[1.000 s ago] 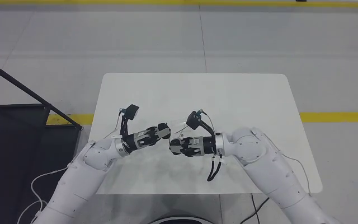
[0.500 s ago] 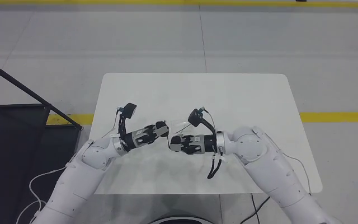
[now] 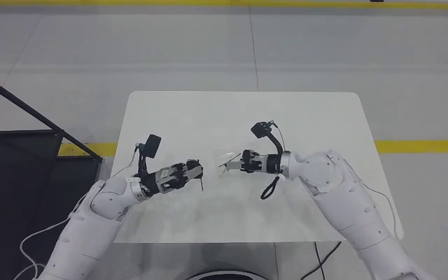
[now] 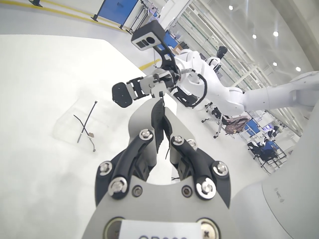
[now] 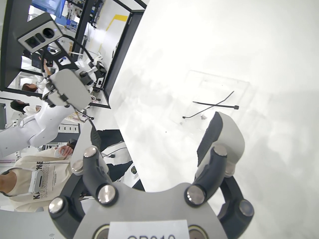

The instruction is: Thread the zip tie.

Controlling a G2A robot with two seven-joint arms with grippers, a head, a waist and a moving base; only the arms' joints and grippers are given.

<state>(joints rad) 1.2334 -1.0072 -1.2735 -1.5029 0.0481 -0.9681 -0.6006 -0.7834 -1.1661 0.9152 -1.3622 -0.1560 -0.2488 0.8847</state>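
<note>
left tool pinches a thin black zip tie; right tool spread.

My left pincer has rough rubbery pads and shiny metal screws; zip tie smooth plastic, table matt.

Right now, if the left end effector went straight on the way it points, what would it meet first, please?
Most likely the right end effector, hanging open directly ahead of it; the zip tie pinched in the left end effector may touch first, though depth is unclear.
</note>
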